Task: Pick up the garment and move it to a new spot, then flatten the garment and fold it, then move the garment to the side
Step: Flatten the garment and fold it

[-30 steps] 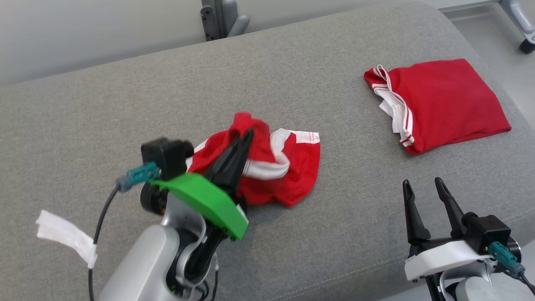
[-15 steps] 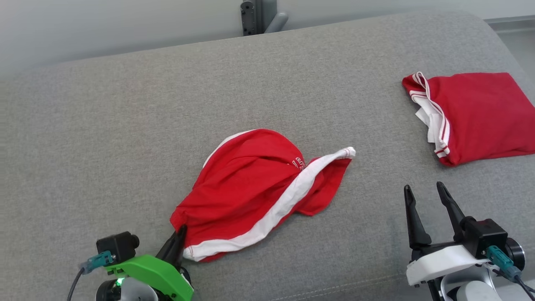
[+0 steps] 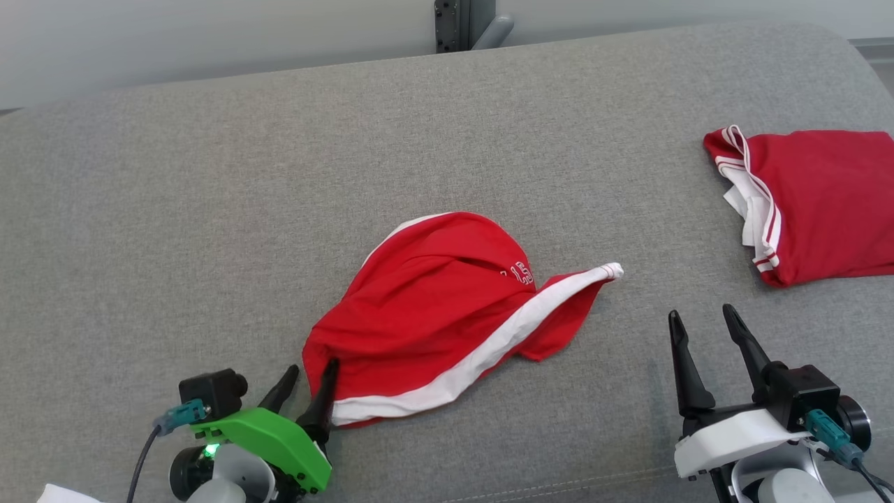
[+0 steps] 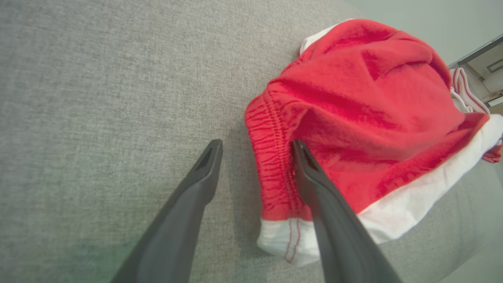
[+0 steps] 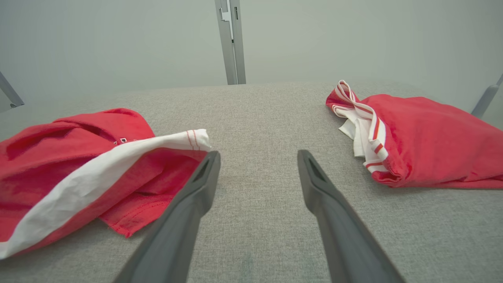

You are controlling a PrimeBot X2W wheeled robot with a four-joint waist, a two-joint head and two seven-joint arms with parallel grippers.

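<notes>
Perhaps garment [image 3: 433, 314] against parted left jaws

Before you lies a broad grey upholstered cushion [image 3: 209, 209], its woven fabric softly and evenly lit, with a stitched seam [image 3: 559, 482] running along the near edge. Behind it you have a plain pale wall [image 3: 209, 35]. A grey metal post [image 3: 464, 24] stands upright against that wall, just past the cushion's far edge. In the right wrist view you can see a slanted metal bar [image 5: 485, 100] beyond the cushion's right end.
</notes>
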